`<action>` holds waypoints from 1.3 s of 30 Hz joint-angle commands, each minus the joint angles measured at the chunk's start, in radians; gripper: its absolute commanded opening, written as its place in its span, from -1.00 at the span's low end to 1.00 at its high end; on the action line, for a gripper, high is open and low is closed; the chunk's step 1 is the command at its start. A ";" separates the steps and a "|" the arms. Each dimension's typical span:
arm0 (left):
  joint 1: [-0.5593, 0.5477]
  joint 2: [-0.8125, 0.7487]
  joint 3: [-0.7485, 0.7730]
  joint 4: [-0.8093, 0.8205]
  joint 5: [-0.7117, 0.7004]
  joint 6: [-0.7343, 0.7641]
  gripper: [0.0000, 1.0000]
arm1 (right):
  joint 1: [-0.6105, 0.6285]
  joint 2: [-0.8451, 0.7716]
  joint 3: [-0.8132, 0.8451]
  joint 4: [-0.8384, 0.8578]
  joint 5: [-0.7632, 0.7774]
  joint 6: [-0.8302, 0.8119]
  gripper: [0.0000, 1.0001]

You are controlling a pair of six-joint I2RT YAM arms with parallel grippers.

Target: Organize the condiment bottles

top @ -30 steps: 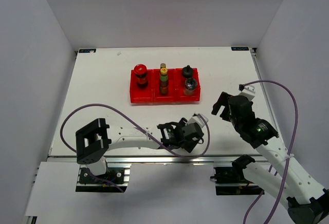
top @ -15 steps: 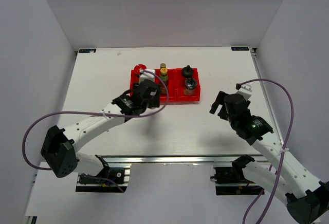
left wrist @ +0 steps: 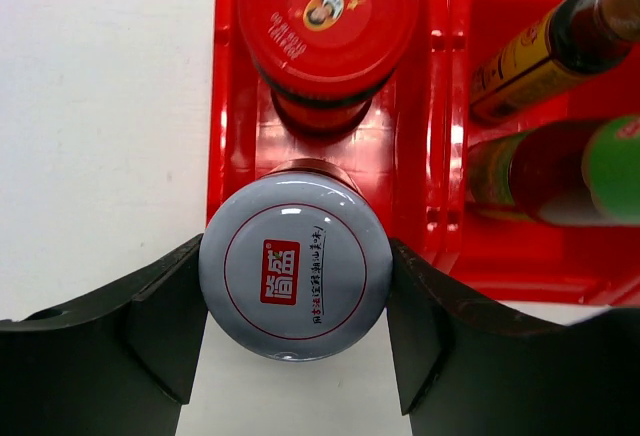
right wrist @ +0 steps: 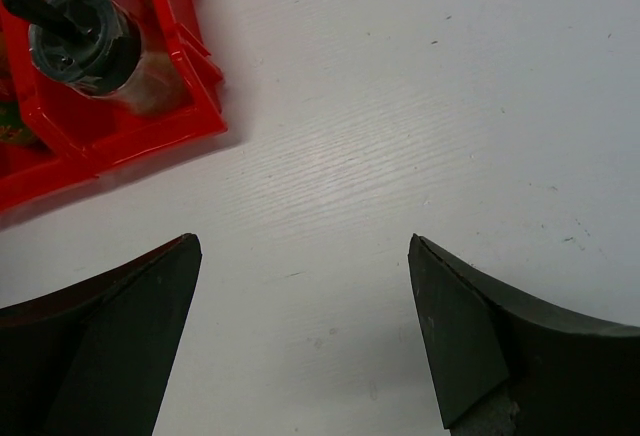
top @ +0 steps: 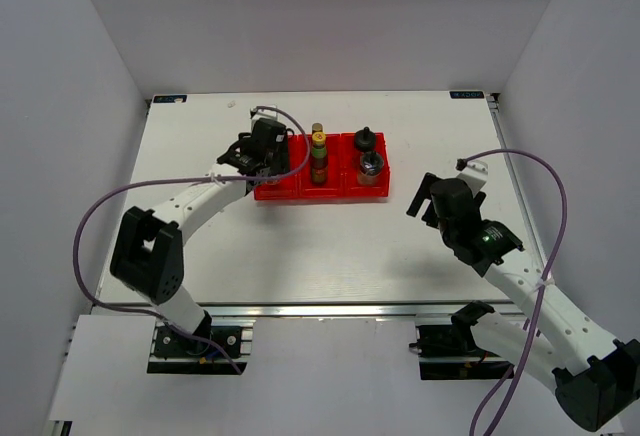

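While the left claw (left wrist: 295,311) grips the silver-lidded jar (left wrist: 293,272) over the left red bin (left wrist: 225,106) beside the red-lidded jar (left wrist: 328,16), the right claw (right wrist: 302,256) hangs open above the desk (right wrist: 400,106).

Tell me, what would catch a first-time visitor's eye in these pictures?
First, the three joined red bins toward the far side of the white table, holding small bottles. The left end effector grips a silver-lidded jar at the front of the leftmost bin, next to a red-lidded jar. The right end effector hangs open over bare table to the bins' right.
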 commanded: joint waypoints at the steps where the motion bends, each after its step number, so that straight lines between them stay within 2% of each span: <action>1: 0.019 0.030 0.101 0.095 0.024 0.030 -0.41 | -0.005 0.001 0.021 0.040 0.067 -0.009 0.79; 8: 0.036 0.115 0.125 0.155 0.055 0.042 -0.35 | -0.005 0.010 0.012 0.067 0.082 -0.023 0.79; 14: 0.038 0.161 0.130 0.135 0.052 0.033 -0.31 | -0.006 0.041 0.016 0.069 0.082 -0.032 0.79; 18: 0.039 0.172 0.119 0.129 0.052 0.024 -0.03 | -0.006 0.061 0.016 0.070 0.072 -0.037 0.79; 23: 0.039 0.175 0.121 0.118 0.050 0.012 0.21 | -0.006 0.086 0.039 0.044 0.061 -0.032 0.79; 25: 0.039 0.173 0.130 0.095 0.056 0.007 0.40 | -0.006 0.084 0.042 0.035 0.058 -0.028 0.79; 31: 0.039 0.112 0.165 0.021 0.041 -0.001 0.69 | -0.006 0.067 0.064 0.044 -0.002 -0.052 0.79; 33: 0.039 0.064 0.170 0.001 0.034 -0.004 0.91 | -0.006 0.063 0.071 0.044 -0.014 -0.052 0.79; 39: 0.039 -0.083 0.188 -0.133 0.014 -0.040 0.96 | -0.006 0.034 0.088 0.043 -0.057 -0.072 0.79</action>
